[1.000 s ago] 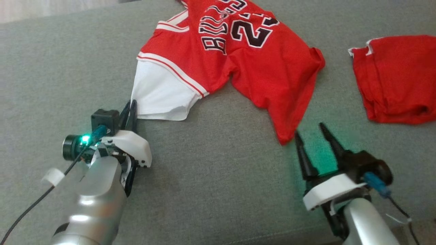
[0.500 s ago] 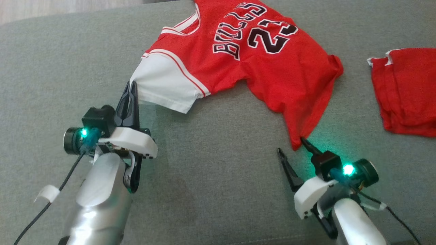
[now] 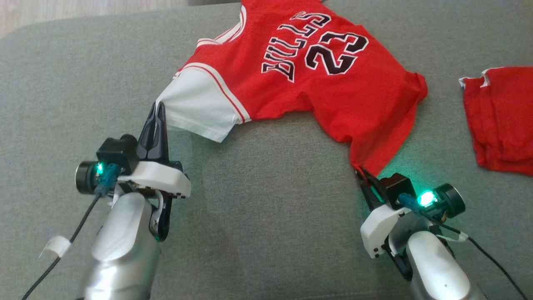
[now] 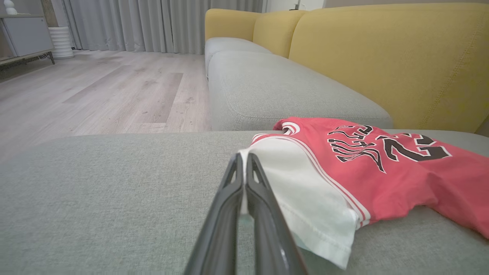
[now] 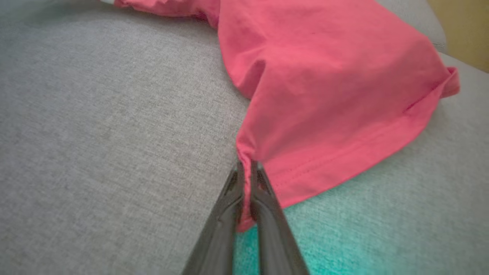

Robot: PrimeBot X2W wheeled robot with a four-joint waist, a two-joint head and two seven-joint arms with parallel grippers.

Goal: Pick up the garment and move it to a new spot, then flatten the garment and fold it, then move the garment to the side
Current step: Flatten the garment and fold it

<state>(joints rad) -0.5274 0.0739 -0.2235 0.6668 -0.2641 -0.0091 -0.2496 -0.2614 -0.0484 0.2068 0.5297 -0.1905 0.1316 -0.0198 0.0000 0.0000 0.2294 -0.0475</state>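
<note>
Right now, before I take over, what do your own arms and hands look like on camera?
Both arms match: silver forearms, a white plastic wrist bracket, and a black wrist camera glowing green with a blue plug. The left hand and right hand each have two long, dark, tapering fingers. A black cable trails from each wrist; the left one carries a white tape tab.

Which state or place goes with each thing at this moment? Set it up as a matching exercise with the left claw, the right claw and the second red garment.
Things:
1. left claw
2. right claw
3. second red garment

States:
A. lies apart on the sofa cushion, untouched
B. shut on the red hem corner of the jersey
C. shut on the jersey's white sleeve

Pairs: 1-C; 2-B; 3-A
</note>
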